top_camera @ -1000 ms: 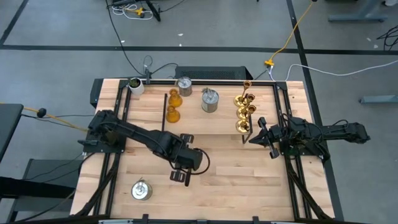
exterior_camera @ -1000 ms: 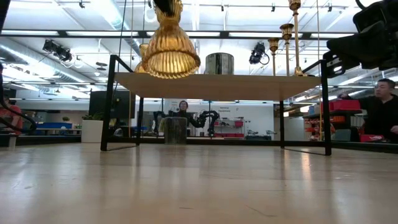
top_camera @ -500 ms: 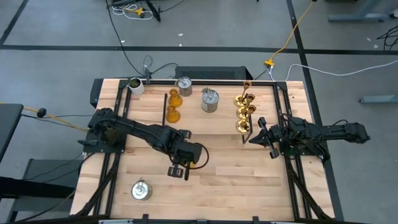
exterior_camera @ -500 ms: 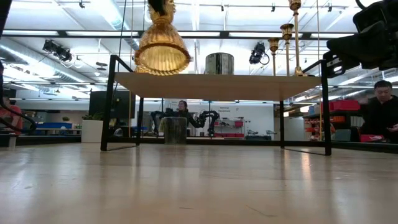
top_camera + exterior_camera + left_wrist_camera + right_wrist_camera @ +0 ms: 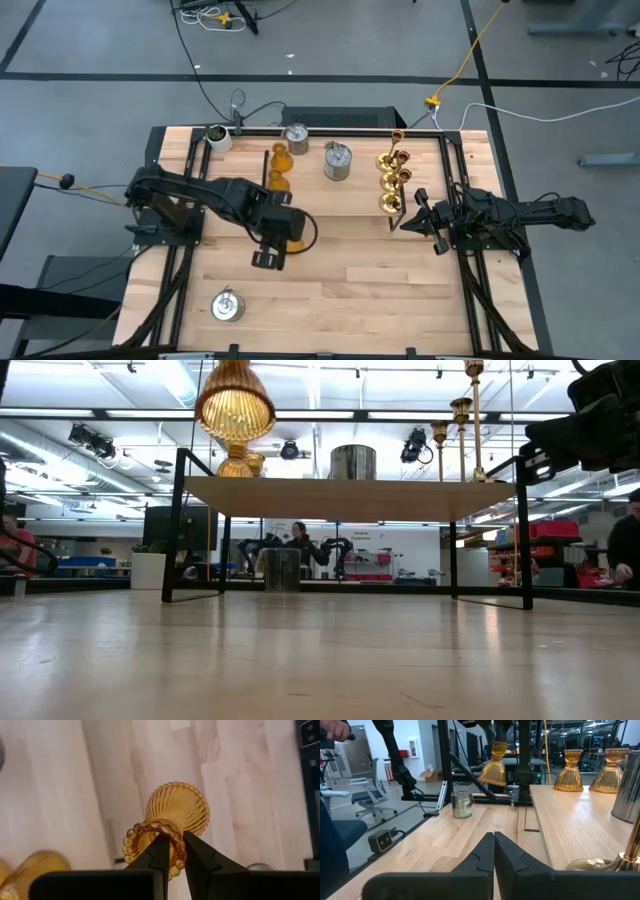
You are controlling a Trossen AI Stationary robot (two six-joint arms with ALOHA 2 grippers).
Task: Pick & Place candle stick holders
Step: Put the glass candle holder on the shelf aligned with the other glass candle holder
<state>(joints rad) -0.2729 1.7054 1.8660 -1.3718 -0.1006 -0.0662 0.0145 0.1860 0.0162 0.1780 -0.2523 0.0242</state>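
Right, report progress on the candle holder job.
Done: two amber holders, two silver cans and the brass holders stand on the wooden rack. In hand: the left gripper is shut on another amber holder, carried above the table. Left: one silver can sits on the table's near part. The right gripper waits shut beside the rack.

One ribbed amber candle stick holder (image 5: 176, 815) hangs clamped above the table; others stand on the rack (image 5: 330, 205).

Left gripper (image 5: 172, 851) clamped and raised mid-table; right gripper (image 5: 407, 222) closed, waiting at right.
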